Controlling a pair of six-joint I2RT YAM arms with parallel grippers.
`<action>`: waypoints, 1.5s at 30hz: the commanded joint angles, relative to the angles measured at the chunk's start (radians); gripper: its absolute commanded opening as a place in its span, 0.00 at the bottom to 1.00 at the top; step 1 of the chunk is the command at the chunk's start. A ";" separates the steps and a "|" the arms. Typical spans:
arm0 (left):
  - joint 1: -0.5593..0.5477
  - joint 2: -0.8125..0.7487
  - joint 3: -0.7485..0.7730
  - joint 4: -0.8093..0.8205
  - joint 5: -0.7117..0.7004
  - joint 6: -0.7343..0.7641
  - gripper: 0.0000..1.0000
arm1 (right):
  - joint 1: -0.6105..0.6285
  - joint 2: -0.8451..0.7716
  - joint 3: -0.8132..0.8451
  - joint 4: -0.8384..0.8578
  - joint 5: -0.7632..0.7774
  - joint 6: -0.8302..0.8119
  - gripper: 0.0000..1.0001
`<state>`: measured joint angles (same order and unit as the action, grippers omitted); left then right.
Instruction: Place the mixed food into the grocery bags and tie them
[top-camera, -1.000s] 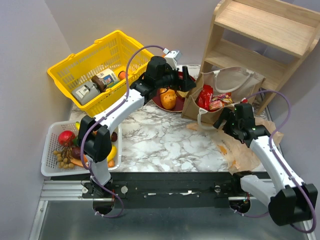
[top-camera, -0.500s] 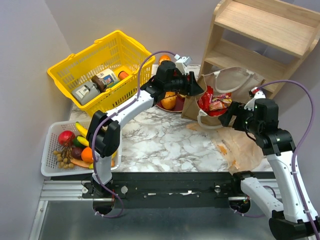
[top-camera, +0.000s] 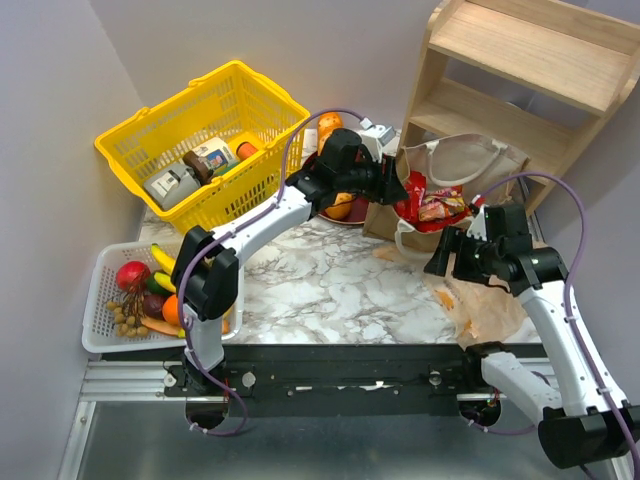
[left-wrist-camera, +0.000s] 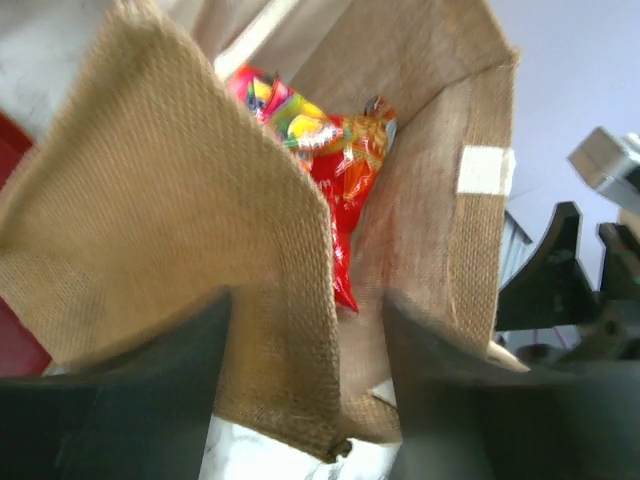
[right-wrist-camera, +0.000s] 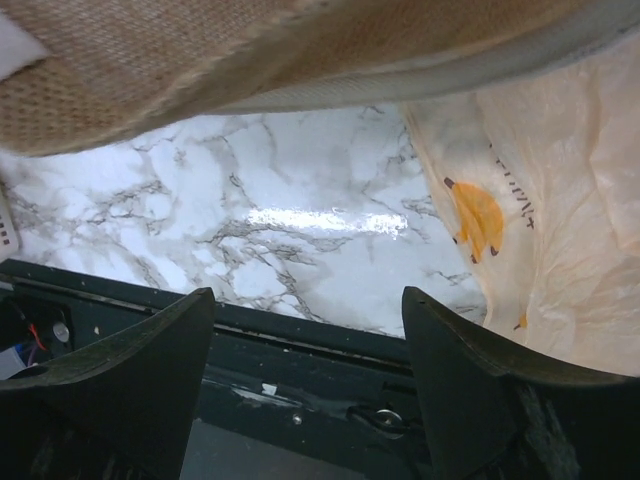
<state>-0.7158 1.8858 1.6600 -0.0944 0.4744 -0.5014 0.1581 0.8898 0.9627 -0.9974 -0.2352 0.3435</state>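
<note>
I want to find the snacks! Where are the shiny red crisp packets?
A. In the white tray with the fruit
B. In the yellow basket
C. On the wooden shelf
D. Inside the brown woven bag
D: the top view shows the red crisp packets sitting inside the open brown woven bag, and the left wrist camera looks down into that bag and sees them too.

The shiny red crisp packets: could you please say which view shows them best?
Left wrist: it looks into the brown woven bag at the shiny red crisp packets, close up. Top external shows them small; right wrist, not at all.
</note>
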 joint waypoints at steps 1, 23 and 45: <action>-0.017 -0.011 0.003 -0.085 -0.020 0.072 0.30 | 0.004 0.029 -0.071 -0.001 -0.022 0.066 0.85; 0.075 0.134 0.149 0.081 -0.033 -0.141 0.00 | 0.003 0.397 -0.199 0.362 0.353 0.337 1.00; 0.079 0.127 0.146 0.110 0.018 -0.138 0.00 | 0.004 0.512 -0.263 0.411 0.404 0.410 0.97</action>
<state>-0.6567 2.0148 1.7782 -0.0429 0.5072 -0.6483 0.1635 1.3846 0.7288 -0.6014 0.2146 0.7303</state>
